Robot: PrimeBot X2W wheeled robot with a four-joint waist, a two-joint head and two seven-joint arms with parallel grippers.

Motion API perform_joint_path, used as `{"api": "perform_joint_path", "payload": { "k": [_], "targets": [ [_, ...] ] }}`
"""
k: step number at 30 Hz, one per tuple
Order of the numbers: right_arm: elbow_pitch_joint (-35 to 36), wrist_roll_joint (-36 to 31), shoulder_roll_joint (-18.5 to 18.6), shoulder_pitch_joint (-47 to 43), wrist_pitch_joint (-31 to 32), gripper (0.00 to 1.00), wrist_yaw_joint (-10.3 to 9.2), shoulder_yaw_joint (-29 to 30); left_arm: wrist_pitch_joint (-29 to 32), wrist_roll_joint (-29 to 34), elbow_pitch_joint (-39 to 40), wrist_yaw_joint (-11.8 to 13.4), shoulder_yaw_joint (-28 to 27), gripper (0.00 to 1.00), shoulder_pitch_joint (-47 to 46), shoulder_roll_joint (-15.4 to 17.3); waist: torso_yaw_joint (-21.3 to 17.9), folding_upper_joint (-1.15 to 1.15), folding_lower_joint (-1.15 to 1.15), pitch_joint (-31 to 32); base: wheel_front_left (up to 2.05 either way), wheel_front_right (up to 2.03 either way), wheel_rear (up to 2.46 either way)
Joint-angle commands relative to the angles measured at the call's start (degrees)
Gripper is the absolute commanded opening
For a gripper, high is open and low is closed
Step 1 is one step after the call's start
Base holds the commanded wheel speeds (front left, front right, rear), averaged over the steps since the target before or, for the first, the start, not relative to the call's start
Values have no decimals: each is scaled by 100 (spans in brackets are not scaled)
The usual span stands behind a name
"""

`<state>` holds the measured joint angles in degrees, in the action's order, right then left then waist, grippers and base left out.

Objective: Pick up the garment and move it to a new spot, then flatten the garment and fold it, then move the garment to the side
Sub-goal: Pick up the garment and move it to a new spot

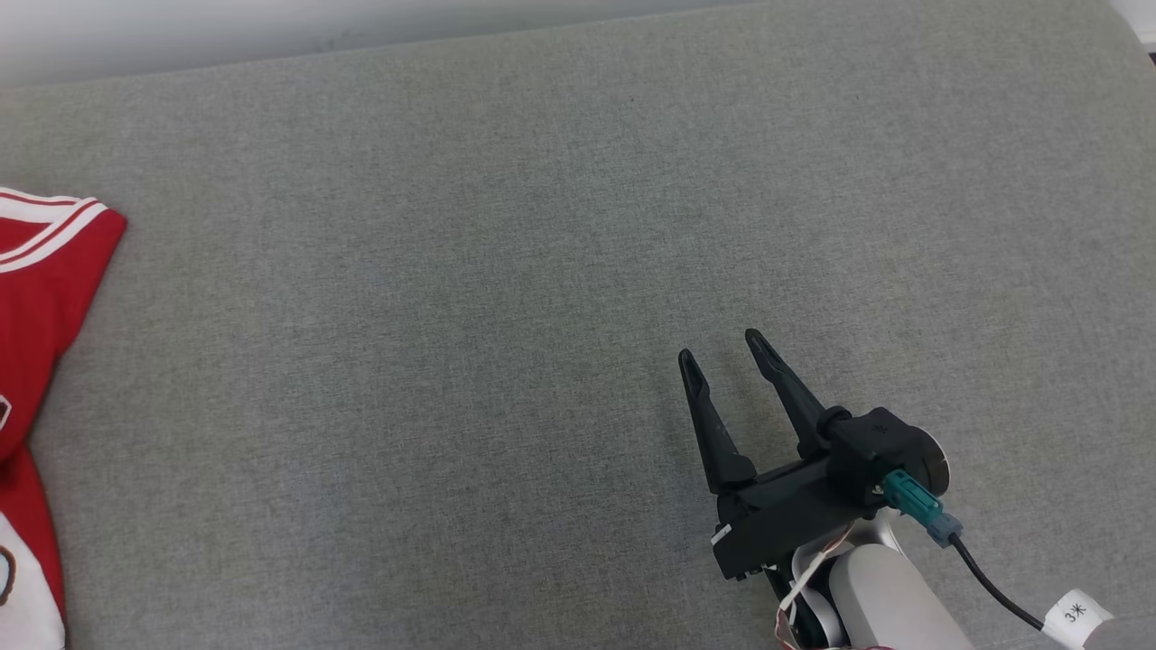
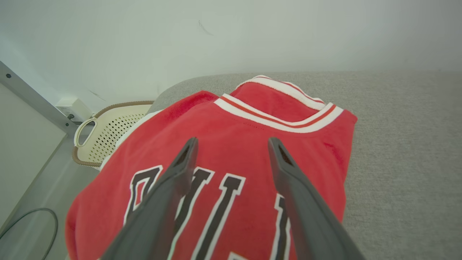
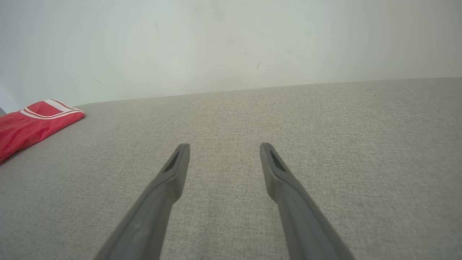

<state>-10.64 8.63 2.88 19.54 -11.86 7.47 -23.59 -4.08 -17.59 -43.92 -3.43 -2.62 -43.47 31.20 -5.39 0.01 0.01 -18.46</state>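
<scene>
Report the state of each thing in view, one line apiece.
Garment: looks folded, lying at the grey surface's left side, not gripped.
Left gripper: open, over the garment, holding nothing.
Right gripper: open, over bare surface, holding nothing.
Basket: upright beside the surface; interior mostly hidden.

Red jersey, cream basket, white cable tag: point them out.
red jersey [image 2: 234, 151], left wrist view, cloth below collar
cream basket [image 2: 108, 133], left wrist view, perforated wall
white cable tag [image 1: 1075, 616], head view, its middle

Soft red cloth garment [image 2: 252, 151]; matt grey woven upholstery [image 1: 542, 271].
</scene>
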Motion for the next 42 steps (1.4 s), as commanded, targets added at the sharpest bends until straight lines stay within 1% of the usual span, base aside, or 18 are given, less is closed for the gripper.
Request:
{"api": "perform_joint_path", "payload": {
  "k": [1, 5, 14, 15, 16, 17, 27, 34, 42],
  "targets": [
    [-7, 16, -4, 60, -37, 100, 4, -6, 28, 38, -49, -3, 25, 100, -79, 64, -29, -1, -1, -24, 0, 0, 0],
    [-5, 10, -4, 63, -31, 100, 4, 5, 172, 143, -363, -2, 191, 100, -197, 110, -38, -1, -1, -41, 0, 0, 0],
    [-20, 30, -3, 87, -11, 100, 4, -26, 873, 194, -999, -90, 477, 100, -449, 106, -58, -1, -1, -61, 0, 0, 0],
    [-22, 29, -3, 76, -11, 100, 4, -29, 875, 190, -1030, -70, 483, 80, -462, 115, -63, -1, -1, -59, 0, 0, 0],
    [-22, 29, -3, 73, -12, 100, 4, -29, 890, 220, -1064, -39, 505, 27, -454, 128, -68, -1, -1, -55, 0, 0, 0],
    [-24, 22, -3, 70, -10, 100, 4, -25, 878, 226, -1093, -30, 522, 0, -447, 131, -73, -1, -1, -49, 0, 0, 0],
    [-1, -57, -3, -20, 31, 100, 4, 34, 184, 352, -841, 107, 628, 0, -565, 236, 12, -1, -1, 93, 0, 0, 0],
    [-59, 24, -3, -64, 0, 100, 4, 12, -295, 424, -487, 73, 690, 0, -741, 409, 97, -1, -1, 266, 0, 0, 0],
    [-121, 123, -3, -129, -44, 100, 4, -25, -611, 477, 85, -93, 841, 0, -979, 544, 100, -1, -1, 504, 0, 0, 0]
  ]
}}
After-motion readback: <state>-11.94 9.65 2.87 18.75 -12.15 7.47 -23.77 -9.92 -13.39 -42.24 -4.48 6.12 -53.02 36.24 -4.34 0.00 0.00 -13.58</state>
